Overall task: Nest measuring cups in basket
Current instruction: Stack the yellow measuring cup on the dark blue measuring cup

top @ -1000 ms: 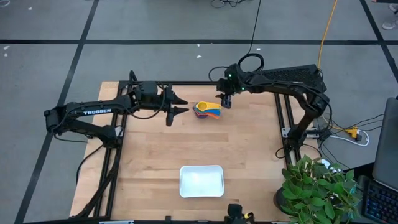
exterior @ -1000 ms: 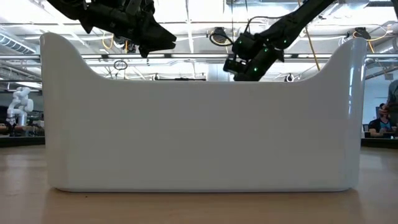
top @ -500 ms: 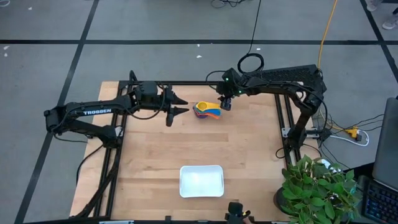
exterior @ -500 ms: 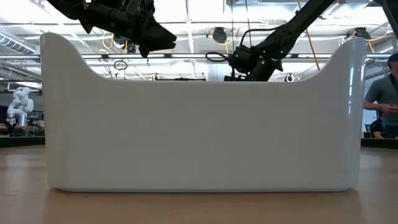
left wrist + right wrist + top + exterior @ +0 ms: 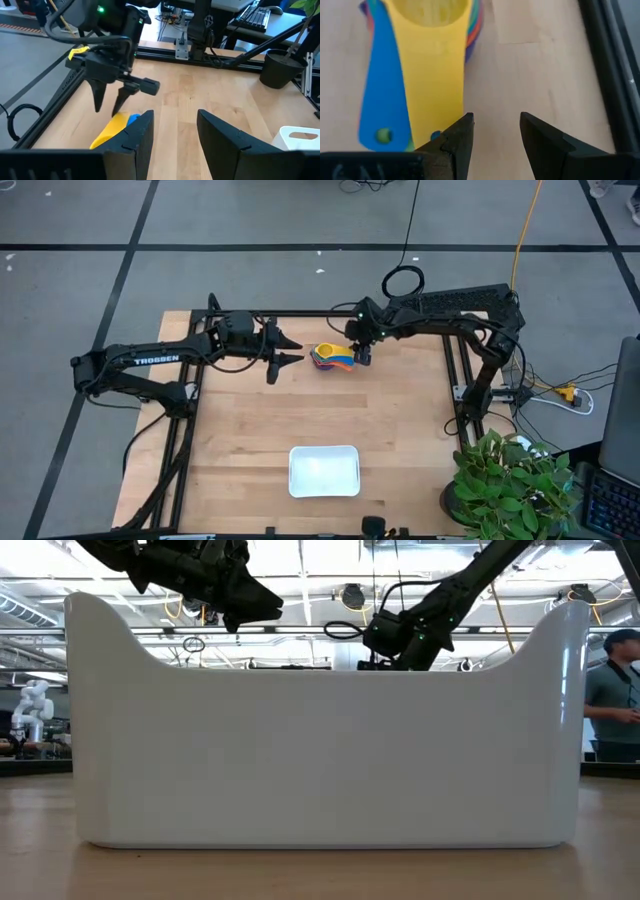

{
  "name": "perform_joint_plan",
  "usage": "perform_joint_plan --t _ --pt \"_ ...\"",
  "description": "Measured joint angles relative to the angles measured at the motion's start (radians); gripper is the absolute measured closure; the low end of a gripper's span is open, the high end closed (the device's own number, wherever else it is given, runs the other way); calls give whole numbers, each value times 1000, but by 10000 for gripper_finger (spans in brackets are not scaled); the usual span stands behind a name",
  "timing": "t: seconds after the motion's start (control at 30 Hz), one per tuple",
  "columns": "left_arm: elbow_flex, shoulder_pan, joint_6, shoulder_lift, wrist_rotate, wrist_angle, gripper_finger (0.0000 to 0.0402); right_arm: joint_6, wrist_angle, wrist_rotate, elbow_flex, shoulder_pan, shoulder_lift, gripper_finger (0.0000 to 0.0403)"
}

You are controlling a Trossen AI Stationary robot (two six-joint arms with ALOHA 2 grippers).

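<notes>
The measuring cups (image 5: 333, 359) sit nested in one stack on the table's far middle, the yellow one on top. Their yellow and blue handles (image 5: 415, 85) point toward the table's right edge. My right gripper (image 5: 362, 352) is open, pointing down just above the handle ends, and touches nothing that shows; it also shows in the left wrist view (image 5: 107, 105). My left gripper (image 5: 290, 348) is open and empty, level, left of the stack. The white basket (image 5: 324, 470) stands near the front edge. It fills the low view (image 5: 320, 740) and hides the cups there.
Black frame rails (image 5: 455, 380) run along the table's sides and far edge. A potted plant (image 5: 510, 480) stands off the near right corner. A person (image 5: 612, 690) stands in the room beyond. Bare wood lies between the stack and the basket.
My right gripper has come down toward the cups' handle ends and shifted slightly toward the table's front edge. The cups and basket have stayed put.
</notes>
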Motion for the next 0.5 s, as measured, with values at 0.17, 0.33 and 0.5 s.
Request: perform_joint_plan --t 0.17,0.33,0.5 --pt "0 0 -1 0 0 0 250 4 -24 0 0 18 0 248" --pt "0 0 -1 0 0 -1 250 21 -42 0 0 27 -11 248" --pt "0 0 -2 0 0 -2 250 39 -78 4 0 29 -45 248"
